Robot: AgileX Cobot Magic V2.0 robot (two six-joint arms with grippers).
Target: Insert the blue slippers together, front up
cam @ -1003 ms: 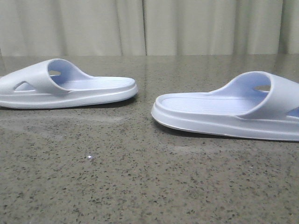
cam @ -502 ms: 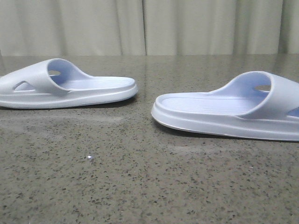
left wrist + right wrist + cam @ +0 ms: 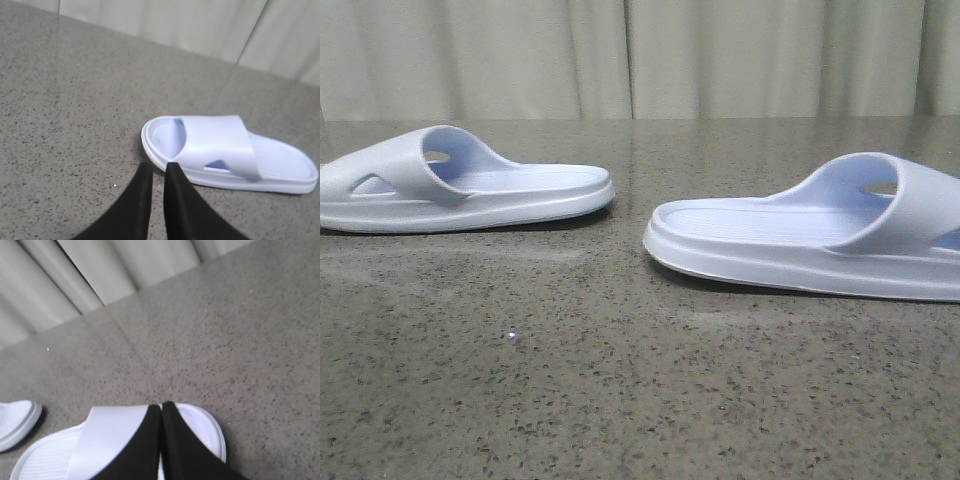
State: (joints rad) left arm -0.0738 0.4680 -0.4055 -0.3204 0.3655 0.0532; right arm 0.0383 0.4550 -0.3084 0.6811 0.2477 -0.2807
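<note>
Two pale blue moulded foam slippers (image 3: 470,190) (image 3: 810,240) sit flat and well apart on the speckled grey stone table (image 3: 620,380). Left gripper (image 3: 156,169) is slightly open, empty, near one slipper's end. Right gripper (image 3: 161,409) is closed, over the other's strap.

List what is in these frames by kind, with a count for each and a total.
Pale blue slippers: 2, the left slipper and the right slipper, both flat on the speckled table, apart.
Black claws: 2, the left claw and the right claw, the left's fingers slightly apart and the right's together, holding nothing.
Total: 4
</note>
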